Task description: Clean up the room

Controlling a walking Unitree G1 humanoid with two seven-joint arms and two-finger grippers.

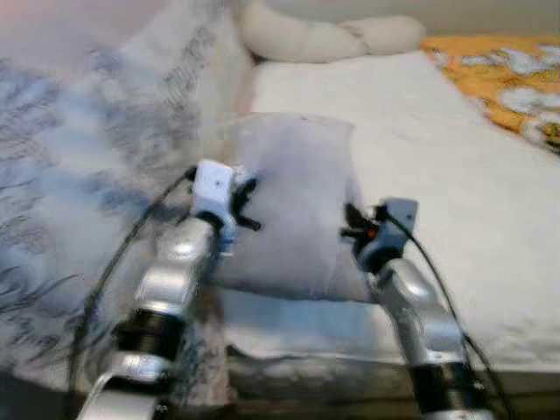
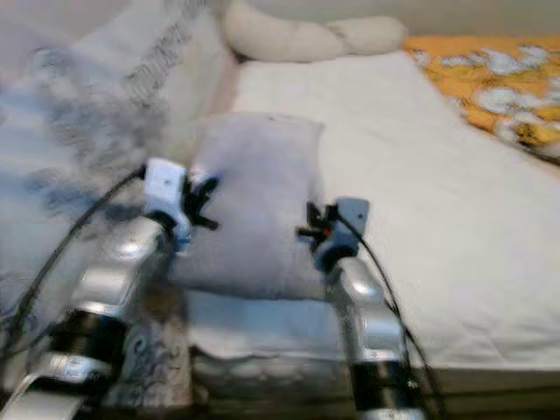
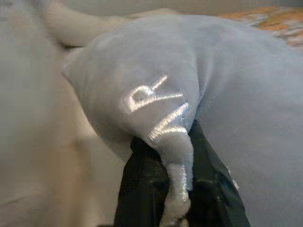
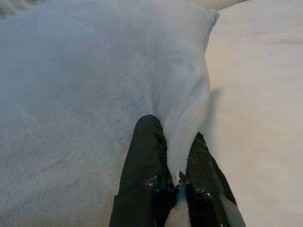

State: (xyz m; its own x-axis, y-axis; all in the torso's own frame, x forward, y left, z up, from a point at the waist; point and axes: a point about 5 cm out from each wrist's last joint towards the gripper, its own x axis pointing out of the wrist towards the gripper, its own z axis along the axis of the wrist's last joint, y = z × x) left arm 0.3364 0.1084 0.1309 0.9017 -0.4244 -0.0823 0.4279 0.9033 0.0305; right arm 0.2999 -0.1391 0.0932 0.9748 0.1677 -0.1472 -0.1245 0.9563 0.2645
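Note:
A pale grey pillow [image 1: 297,201] is held over the near edge of the white bed [image 1: 420,140]. My left gripper [image 1: 243,203] is shut on the pillow's left edge; in the left wrist view a fold of grey fabric [image 3: 175,142] with silver embroidered letters is pinched between the black fingers [image 3: 142,189]. On the pillow's right edge my right gripper [image 1: 354,226] is shut as well. The right wrist view shows its fingers [image 4: 147,165] clamped on a ridge of the pillow [image 4: 94,94].
A grey patterned mattress stands upright along the left of the bed. A long cream bolster [image 1: 324,35] lies along the head of the bed. An orange flowered blanket [image 1: 507,79] covers the far right corner. The white sheet spreads to the right of the pillow.

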